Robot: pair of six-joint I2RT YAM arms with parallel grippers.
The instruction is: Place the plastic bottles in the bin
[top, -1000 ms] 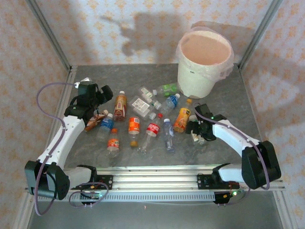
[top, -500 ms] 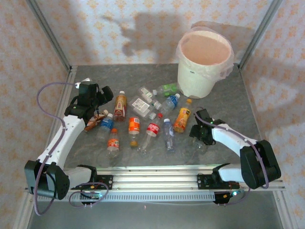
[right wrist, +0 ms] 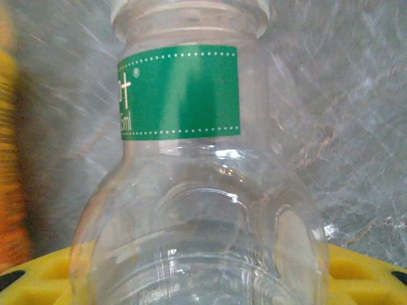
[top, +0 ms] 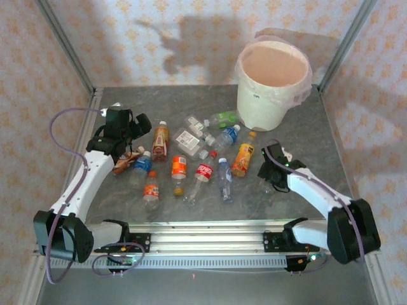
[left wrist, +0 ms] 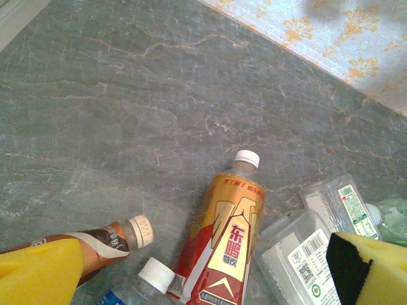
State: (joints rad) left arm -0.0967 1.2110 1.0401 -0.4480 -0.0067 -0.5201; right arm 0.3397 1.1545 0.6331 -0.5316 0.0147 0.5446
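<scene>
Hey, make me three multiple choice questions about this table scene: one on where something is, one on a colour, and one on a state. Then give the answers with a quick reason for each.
1. Where does the bin stand?
A) between the arm bases
B) at the far right of the table
C) at the near left corner

2. What colour is the label on the clear bottle in the right wrist view?
A) red
B) blue
C) green

3. How is the left gripper?
A) open, holding nothing
B) shut on an orange bottle
C) shut on the bin's liner

Answers:
1 B, the top view shows it at the far right.
2 C, a green band wraps it below the neck.
3 A, the left wrist view shows its yellow pads wide apart, gripping nothing.
</scene>
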